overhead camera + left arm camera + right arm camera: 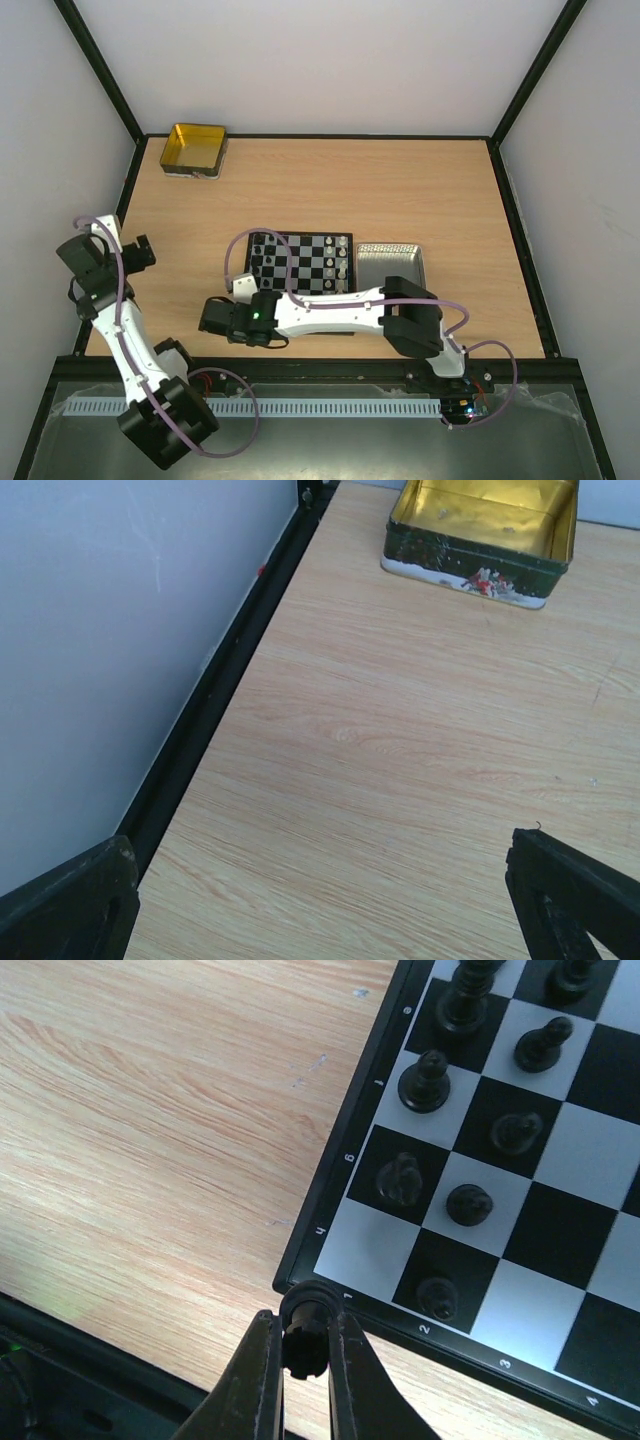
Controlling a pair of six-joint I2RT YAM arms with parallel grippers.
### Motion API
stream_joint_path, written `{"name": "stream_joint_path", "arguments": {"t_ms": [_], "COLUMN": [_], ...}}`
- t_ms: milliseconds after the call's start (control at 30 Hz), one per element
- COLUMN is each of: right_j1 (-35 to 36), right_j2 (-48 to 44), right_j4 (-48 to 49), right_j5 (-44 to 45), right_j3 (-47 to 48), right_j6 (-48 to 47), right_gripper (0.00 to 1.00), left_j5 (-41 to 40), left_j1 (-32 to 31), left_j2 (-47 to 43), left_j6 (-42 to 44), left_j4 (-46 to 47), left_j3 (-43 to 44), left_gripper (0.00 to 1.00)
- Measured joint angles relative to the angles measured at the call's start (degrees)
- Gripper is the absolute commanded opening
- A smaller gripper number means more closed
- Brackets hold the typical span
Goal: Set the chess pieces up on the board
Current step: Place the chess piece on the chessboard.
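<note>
The board (300,262) lies mid-table with black and white chess pieces on it. In the right wrist view its near corner (330,1200) shows, with several black pieces (425,1082) standing on the squares by that corner; the white corner square (365,1250) is bare. My right gripper (303,1328) is shut on a black rook (305,1338), held just off the board's corner above the wood. In the top view my right gripper (215,318) is at the board's front left. My left gripper (320,910) is open and empty over bare wood at the far left (140,250).
A gold-yellow tin (193,150) stands open at the back left, also in the left wrist view (480,530). A grey metal tray (392,265) lies against the board's right side. A black frame rail (220,690) runs along the left wall.
</note>
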Motion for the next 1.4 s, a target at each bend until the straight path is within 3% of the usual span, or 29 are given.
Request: {"name": "stream_joint_path", "arguments": {"t_ms": [500,1400], "right_j1": [-1.6,-4.0], "right_j2": [4.8,4.8], "right_j4": [0.4,5.5], "right_j5": [-1.7,-4.5], "right_j3": [1.0,-3.6], "right_j6": [-0.7,-0.6], "right_gripper": [0.07,0.1], "left_j5": [6.1,6.9], "left_j1": [6.1,6.8], "left_j2": [-3.7,-5.9], "left_j6": [0.4,0.6], "left_j4": [-0.2,-0.3], "left_j3": [0.0,0.0], "left_gripper": [0.99,0.99]}}
